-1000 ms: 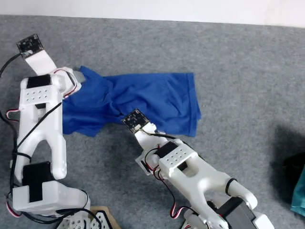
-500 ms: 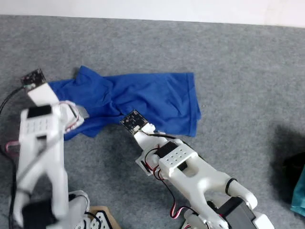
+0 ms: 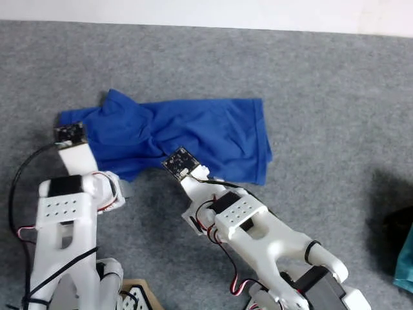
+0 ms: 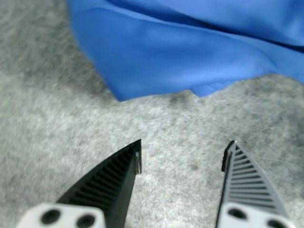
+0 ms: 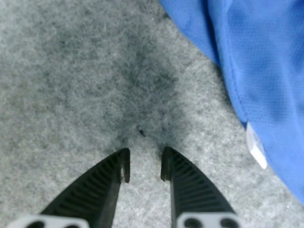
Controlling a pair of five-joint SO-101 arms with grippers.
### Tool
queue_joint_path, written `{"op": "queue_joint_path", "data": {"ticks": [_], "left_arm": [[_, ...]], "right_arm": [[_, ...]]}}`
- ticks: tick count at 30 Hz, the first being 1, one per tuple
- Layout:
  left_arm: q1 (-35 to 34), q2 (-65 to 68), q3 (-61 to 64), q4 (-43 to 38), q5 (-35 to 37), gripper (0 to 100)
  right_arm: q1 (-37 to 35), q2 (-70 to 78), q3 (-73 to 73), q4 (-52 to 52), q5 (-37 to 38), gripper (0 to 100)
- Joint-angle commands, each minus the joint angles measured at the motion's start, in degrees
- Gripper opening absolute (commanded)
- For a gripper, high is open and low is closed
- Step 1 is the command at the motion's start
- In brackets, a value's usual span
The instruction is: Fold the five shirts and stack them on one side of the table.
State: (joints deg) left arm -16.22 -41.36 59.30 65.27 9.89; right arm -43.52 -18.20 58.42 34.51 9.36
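A blue shirt (image 3: 187, 135) lies crumpled and partly spread on the grey mat, its left part bunched. The left arm (image 3: 64, 206) stands at the near left, its wrist at the shirt's near-left edge. My left gripper (image 4: 186, 145) is open over bare mat, with the blue shirt's hem (image 4: 190, 57) just beyond its tips. The right arm (image 3: 239, 219) sits at the near middle, at the shirt's near hem. My right gripper (image 5: 145, 153) rests narrowly open on the mat with nothing between its fingers, beside the shirt's edge (image 5: 256, 85) and a white tag (image 5: 256, 148).
The grey mat (image 3: 322, 84) lies bare to the right of the shirt. A teal cloth (image 3: 405, 258) and a dark item (image 3: 395, 226) show at the right edge. A brown board (image 3: 139, 292) peeks out at the bottom by the left arm's base.
The left arm has drawn back toward the near edge, off the shirt's left sleeve, which now lies uncovered. The right arm has stayed put.
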Motion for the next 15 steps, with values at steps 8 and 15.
{"op": "queue_joint_path", "data": {"ticks": [8,15], "left_arm": [[4.44,11.47,-5.14,-8.88,-1.05,28],[4.35,31.78,-19.38,-8.88,-0.97,28]], "right_arm": [[-0.66,-0.04,-1.80,-1.01,0.79,12.6],[-0.40,-0.04,-1.80,-1.01,0.79,12.6]]}}
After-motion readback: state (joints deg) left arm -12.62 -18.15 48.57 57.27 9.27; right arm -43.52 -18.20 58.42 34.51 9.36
